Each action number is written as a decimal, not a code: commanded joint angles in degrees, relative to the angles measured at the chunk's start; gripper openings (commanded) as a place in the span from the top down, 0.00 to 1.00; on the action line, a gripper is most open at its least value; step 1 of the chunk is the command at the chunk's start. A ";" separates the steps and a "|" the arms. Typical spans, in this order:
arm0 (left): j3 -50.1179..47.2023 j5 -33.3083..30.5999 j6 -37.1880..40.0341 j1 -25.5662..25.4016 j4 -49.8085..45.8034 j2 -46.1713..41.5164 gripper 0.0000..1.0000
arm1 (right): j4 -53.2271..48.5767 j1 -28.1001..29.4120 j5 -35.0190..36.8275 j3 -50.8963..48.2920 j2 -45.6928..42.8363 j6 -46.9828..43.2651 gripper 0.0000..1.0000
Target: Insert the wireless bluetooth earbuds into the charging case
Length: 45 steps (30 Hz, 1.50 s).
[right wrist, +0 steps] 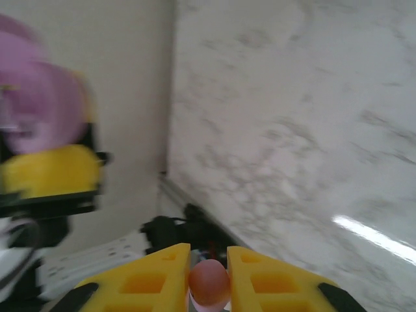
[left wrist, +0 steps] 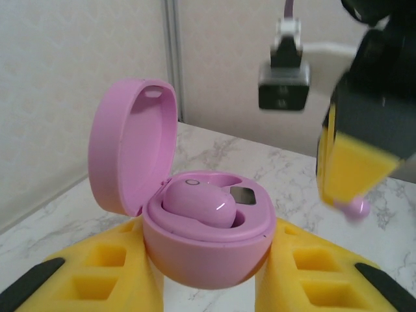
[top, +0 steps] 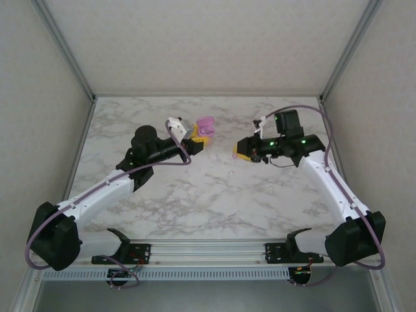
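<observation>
- Left wrist cam: yellow left fingers clenched on both sides of the purple charging case. Case is upright, and its lid stands open on the left.
- Inside the case: seated earbud, purple and glossy, lies in the left well. The second well just beside it is uncovered, w/ a small shiny patch showing.
- Same cam, upper right: right fingers are blurred and point down, w/ the held bud at their tips. Bud is up and to the right of the case, apart from it, no contact.
- Right wrist cam: right fingers pinched tight on the held bud, which sits squarely between the two yellow tips. Colour reads pinkish here and lilac in the other cam. Prob. purple, but the blur and lighting are poor.
- Right wrist cam, upper left: case shows as a purple smear over a yellow left finger, motion-blurred, no detail.
- Top external cam: both arms reach in over the marbled desk.
- Left fingers w/ case are left of centre, and right fingers are right of centre. The tips face each other w/ a strip of bare desk between.
- Case is in the left grasp and the loose bud in the right grasp, near each other, not joined.
</observation>
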 commanded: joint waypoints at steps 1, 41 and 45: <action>2.48 4.46 1.50 -0.01 -1.18 0.50 0.76 | 3.45 -1.83 -13.71 3.47 0.35 3.57 0.80; 6.18 11.65 0.56 -1.33 -0.12 2.39 0.76 | 12.83 4.46 -4.39 12.60 6.63 7.73 0.79; 6.22 11.82 0.25 -1.42 0.04 2.20 0.76 | 13.76 4.70 -3.97 12.62 7.06 8.19 0.79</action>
